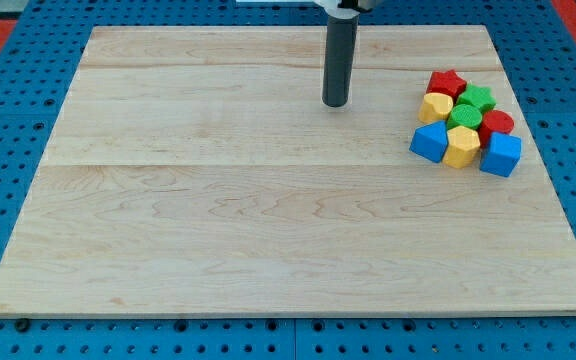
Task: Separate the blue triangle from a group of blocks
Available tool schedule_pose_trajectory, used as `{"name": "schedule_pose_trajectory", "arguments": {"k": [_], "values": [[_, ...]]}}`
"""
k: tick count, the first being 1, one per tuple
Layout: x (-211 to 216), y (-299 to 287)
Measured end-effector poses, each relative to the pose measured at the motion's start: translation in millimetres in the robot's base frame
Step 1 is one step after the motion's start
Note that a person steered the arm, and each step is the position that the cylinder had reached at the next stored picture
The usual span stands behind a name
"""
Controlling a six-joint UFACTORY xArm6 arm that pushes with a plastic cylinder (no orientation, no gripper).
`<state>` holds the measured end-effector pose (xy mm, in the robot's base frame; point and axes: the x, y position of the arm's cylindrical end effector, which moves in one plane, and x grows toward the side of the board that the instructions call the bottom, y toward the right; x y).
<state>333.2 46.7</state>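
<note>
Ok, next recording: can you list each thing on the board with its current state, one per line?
My tip: resting on bare board, to the view's left of the cluster, touching no block.
Blue triangle: at the cluster's left edge, against the yellow blocks, not yet separated.
Red star: top of cluster.
Yellow block: packed below the star.
Green block: packed in.
Green block: centre.
Red block: right side.
Yellow block: bottom.
Blue cube: bottom right.

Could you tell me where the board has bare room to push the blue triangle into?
Bare board spreads left of my tip and below the cluster. It is crowded at the view's right, where the blue triangle touches the yellow block beside the blue cube.
</note>
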Motion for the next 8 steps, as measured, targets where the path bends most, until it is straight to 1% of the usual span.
{"name": "schedule_pose_trajectory", "arguments": {"k": [1,2,3,4,5,7,8], "values": [[-70.3,-38.8],[-105.7,-37.3],[-138.8,-17.7],[-141.1,-8.1],[-140.4,23.3],[-141.1,110.0],[-141.8,190.5]]}}
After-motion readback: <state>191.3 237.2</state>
